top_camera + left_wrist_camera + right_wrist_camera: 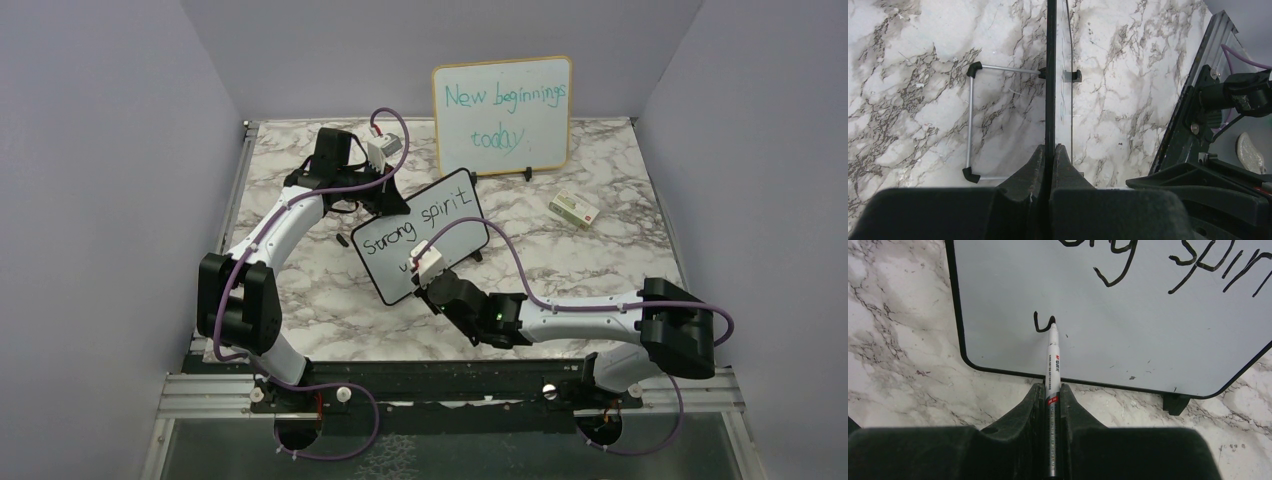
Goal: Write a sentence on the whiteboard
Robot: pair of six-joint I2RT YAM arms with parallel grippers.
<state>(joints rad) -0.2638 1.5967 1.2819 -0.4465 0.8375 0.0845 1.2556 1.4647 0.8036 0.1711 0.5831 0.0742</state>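
"Strong spirit" done, line two barely begun; your right claw (1052, 387) grips the marker (1052, 357), left claw (1050, 148) pinches the whiteboard (420, 235).

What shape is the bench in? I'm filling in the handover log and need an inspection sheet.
Surface: marble-patterned table, no spills seen.
Job's things: whiteboard reads "Strong spirit", with a second line just begun; marker has its tip on the board.
Clutter: small box at the right; wood-framed board with teal writing at the back.
Grippers: left gripper shut on the whiteboard's edge; right gripper shut on the marker.
Cables: purple cables along both arms, one arching over the whiteboard.
Surroundings: plain walls on three sides; metal rail at the near edge.
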